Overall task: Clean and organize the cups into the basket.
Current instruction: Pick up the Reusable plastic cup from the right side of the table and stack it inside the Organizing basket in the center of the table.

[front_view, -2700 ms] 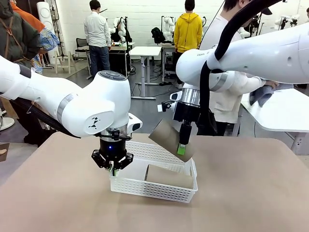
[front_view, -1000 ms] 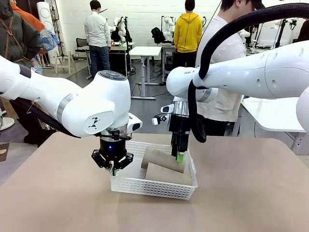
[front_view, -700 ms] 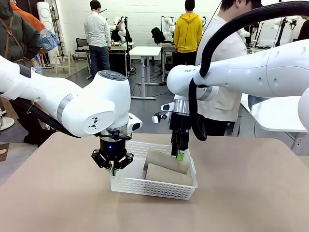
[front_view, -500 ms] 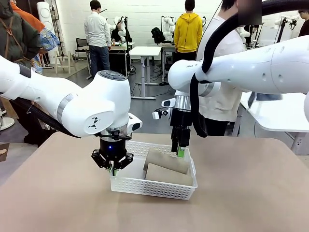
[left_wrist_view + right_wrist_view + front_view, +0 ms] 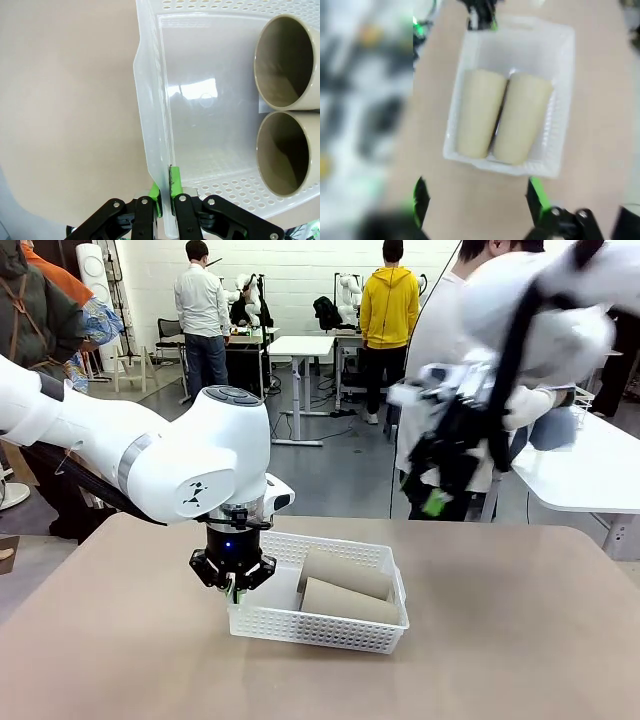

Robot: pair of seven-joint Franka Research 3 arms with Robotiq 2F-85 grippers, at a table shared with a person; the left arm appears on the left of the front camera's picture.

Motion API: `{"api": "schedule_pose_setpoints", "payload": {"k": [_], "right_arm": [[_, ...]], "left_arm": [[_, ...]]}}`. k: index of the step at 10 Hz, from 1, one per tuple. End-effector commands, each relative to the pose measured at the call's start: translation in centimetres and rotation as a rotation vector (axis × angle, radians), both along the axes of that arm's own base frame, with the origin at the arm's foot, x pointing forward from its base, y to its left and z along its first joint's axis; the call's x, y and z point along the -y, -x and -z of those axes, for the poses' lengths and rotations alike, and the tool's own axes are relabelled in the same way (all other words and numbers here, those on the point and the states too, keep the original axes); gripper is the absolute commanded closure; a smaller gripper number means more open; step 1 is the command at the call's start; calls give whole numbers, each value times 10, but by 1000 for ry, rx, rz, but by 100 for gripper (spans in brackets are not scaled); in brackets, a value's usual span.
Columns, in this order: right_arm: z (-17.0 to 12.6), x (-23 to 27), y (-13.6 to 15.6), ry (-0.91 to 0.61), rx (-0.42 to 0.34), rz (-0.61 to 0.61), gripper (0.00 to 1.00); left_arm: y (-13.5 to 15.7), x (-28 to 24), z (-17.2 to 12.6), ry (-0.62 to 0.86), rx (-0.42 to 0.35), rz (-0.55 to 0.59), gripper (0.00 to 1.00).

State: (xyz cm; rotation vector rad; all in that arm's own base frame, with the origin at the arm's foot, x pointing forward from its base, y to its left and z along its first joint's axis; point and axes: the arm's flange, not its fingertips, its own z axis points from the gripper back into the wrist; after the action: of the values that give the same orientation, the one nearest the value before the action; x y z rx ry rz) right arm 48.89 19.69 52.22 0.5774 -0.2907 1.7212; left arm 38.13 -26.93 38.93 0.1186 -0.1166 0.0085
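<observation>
We see two tan cups (image 5: 350,602) lying on their sides, touching along their length, in the half of the basket (image 5: 318,628) farther from the left claw (image 5: 233,586). Their open mouths are turned toward that claw. Laid flat like this they stick up above the rim but, we judge, cannot topple as upright tumblers might. The stretch of basket floor just in front of the left claw is bare (room, we would guess, for another cup, though whether one is due we cannot tell). The left claw points straight down and is clamped on the basket's short wall, one green pad outside and one inside, with the thin plastic pinched between them. We take this grip to be there to pin the light basket so that it neither slides nor tips while cups are set in. The right claw (image 5: 479,197) is swinging away, higher than the basket and off to one side of it, with its jaws wide apart and nothing between them, the cups ahead of its tilted fingers and the left claw beyond them; the front view blurs it, so we read its state from its own wrist view. The basket rests flat on the tan table (image 5: 520,640), and a person (image 5: 440,335) stands behind the right arm at the table's far side.
</observation>
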Motion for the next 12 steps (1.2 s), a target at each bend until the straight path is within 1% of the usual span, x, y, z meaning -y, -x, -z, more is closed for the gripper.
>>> {"api": "schedule_pose_setpoints", "payload": {"k": [1, 2, 4, 6, 7, 8, 9, 11, 12], "right_arm": [[9, 86, 47, -222, 51, -19, 0], [7, 139, 60, -356, 71, -8, 0], [18, 227, 75, -572, 89, 14, 0], [48, 300, 75, -720, 63, 92, 0], [65, 324, 72, -782, 38, 104, 0], [81, 340, 68, -795, 33, 167, 0], [101, 353, 64, -811, 6, 218, 0], [136, 371, 63, -866, -33, 273, 0], [151, 373, 61, -860, -56, 309, 0]], "left_arm": [[1, 2, -1, -4, 9, -11, 100], [1, 2, -1, -4, 9, -11, 100], [1, 2, -1, -4, 9, -11, 100], [1, 2, -1, -4, 9, -11, 100], [1, 2, -1, -4, 9, -11, 100], [1, 2, -1, -4, 9, -11, 100], [1, 2, -1, -4, 9, -11, 100], [1, 2, -1, -4, 9, -11, 100], [1, 2, -1, -4, 9, -11, 100]]}}
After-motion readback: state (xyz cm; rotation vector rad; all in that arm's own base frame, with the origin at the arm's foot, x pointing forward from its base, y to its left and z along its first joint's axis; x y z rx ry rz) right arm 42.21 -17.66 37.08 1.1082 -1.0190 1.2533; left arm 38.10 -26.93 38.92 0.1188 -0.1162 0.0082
